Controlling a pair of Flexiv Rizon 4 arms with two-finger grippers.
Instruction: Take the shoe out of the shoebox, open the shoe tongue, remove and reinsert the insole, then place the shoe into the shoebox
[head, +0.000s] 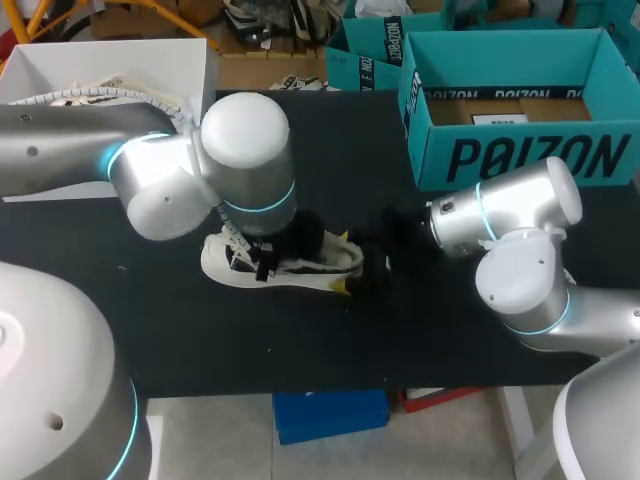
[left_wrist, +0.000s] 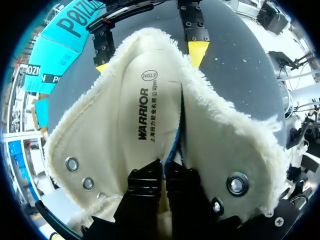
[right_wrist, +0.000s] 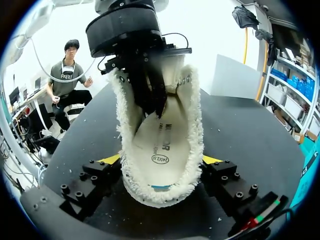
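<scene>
A white fleece-lined shoe (head: 325, 270) stands upright in the middle of the black table. Its mouth faces the left wrist view, where the printed insole (left_wrist: 145, 120) shows inside the shoe (left_wrist: 230, 140). My left gripper (left_wrist: 160, 170) reaches deep into the mouth, its black fingers shut on the insole's raised front edge. My right gripper (right_wrist: 162, 160) straddles the heel of the shoe (right_wrist: 165, 150), with a yellow tip pressed on each side. In the head view the left gripper (head: 300, 240) is over the shoe and the right gripper (head: 372, 265) is at its heel end.
The open teal shoebox (head: 520, 150) stands at the back right of the table. A white box (head: 110, 70) sits at the back left. Bare black tabletop (head: 300, 340) lies in front of the shoe.
</scene>
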